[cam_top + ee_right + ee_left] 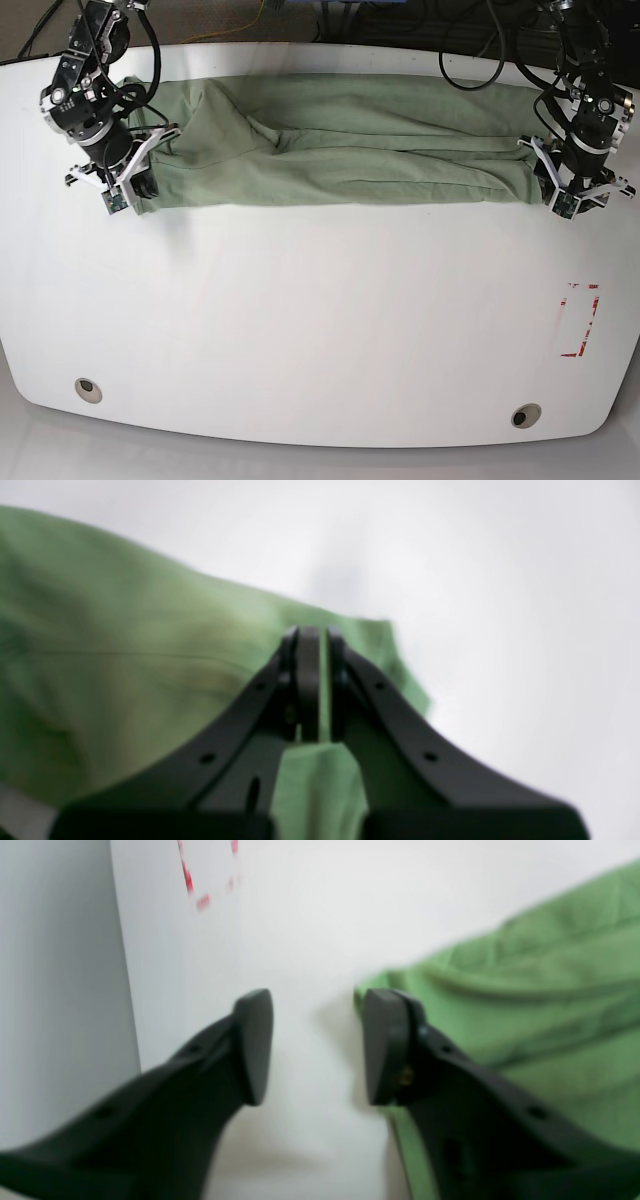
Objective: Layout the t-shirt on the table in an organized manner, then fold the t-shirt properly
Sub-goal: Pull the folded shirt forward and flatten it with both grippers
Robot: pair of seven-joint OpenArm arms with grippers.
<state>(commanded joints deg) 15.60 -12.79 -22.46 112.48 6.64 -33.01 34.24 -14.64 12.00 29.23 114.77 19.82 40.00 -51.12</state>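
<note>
Right tool (313,680) pinches t-shirt (125,670); left tool (317,1047) gapes.

The shirt (340,140) lies in a long band across the far part of the white surface (300,330). The right pincer (128,185) is at one end, the left pincer (560,195) at the other.

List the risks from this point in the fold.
1. The left gripper is open beside the t-shirt edge, holding nothing; that end may sag or stay bunched.
2. Only the right gripper pinches cloth; pulling alone could skew the long wrinkled band.
3. The shirt lies near the table far edge and might slip off.
</note>
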